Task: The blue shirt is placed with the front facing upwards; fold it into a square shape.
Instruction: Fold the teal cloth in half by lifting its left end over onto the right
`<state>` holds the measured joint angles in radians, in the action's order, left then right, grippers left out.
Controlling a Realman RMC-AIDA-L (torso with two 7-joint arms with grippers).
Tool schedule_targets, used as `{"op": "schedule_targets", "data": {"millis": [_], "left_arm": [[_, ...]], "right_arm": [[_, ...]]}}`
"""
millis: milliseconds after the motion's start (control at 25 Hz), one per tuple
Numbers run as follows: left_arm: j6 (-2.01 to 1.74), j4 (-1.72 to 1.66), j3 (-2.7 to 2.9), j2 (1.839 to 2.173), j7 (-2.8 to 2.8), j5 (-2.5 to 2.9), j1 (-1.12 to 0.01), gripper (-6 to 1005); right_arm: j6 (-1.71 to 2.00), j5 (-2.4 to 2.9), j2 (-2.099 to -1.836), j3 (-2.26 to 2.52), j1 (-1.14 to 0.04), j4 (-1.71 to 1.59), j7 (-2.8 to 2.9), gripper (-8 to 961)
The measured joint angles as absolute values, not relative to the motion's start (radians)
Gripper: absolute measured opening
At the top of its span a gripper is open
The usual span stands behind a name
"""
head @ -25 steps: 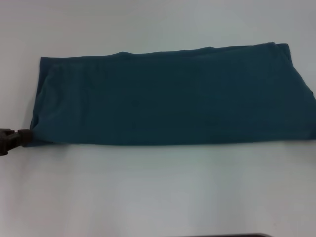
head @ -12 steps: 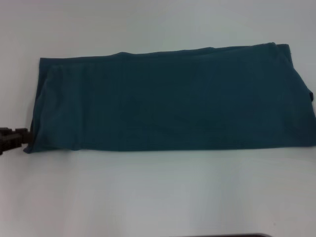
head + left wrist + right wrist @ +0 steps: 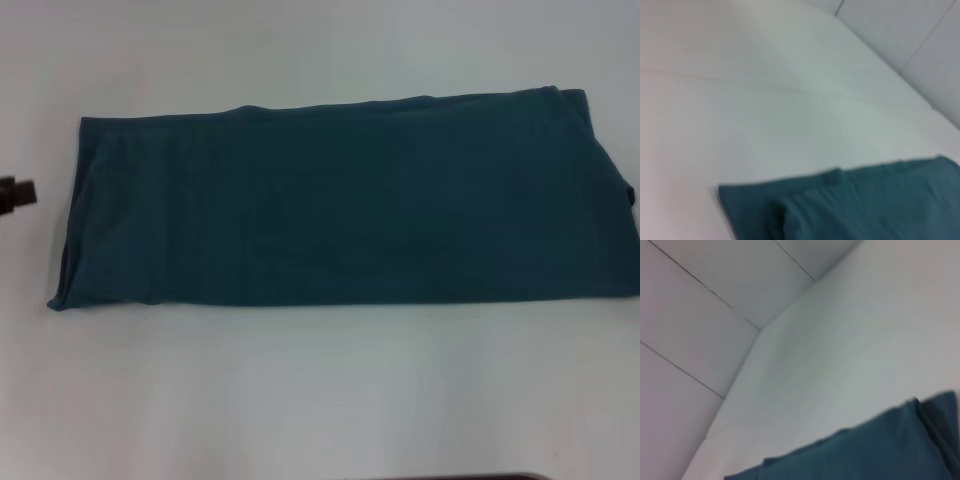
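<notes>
One long band of the blue shirt [image 3: 340,200] lies flat, ready for halving; left gripper [image 3: 18,193] hangs beside it, finger state unclear.

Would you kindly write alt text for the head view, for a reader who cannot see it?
A blue shirt, folded into a long band with its plain side up, lies flat across a white table. The left gripper shows at the left edge, clear of the cloth; the right gripper is out of view.
</notes>
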<state>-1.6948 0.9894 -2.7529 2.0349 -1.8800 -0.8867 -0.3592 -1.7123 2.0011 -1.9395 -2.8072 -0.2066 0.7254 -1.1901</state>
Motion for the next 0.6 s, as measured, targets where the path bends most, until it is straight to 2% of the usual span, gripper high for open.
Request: {"op": "schedule_targets", "data": {"millis": [80, 160, 200, 320, 520, 600], "left_arm": [[-1.687, 0.986, -2.765, 2.039, -1.880, -0.887, -0.370, 282], [-1.656, 0.977, -2.775, 2.057, -1.876, -0.887, -0.400, 467], [-1.642, 0.973, -2.774, 2.064, -1.874, -0.887, -0.408, 500], [-1.608, 0.952, -2.769, 2.085, -1.868, -0.887, -0.427, 598], [-1.553, 0.894, -2.758, 2.109, -1.837, -0.886, -0.438, 738], [-1.529, 0.864, -2.751, 2.112, -1.828, -0.886, -0.438, 788]], "right_arm": [[-1.711, 1.988, -1.941, -2.807, -0.220, 0.724, -1.208, 543], [-1.706, 1.980, -1.944, -2.807, -0.236, 0.720, -1.224, 570], [-1.704, 1.978, -1.946, -2.807, -0.243, 0.719, -1.229, 583], [-1.677, 1.977, -1.953, -2.807, -0.266, 0.707, -1.237, 784], [-1.606, 1.974, -1.962, -2.807, -0.298, 0.638, -1.273, 852], [-1.591, 1.968, -1.968, -2.807, -0.310, 0.618, -1.293, 852]]}}
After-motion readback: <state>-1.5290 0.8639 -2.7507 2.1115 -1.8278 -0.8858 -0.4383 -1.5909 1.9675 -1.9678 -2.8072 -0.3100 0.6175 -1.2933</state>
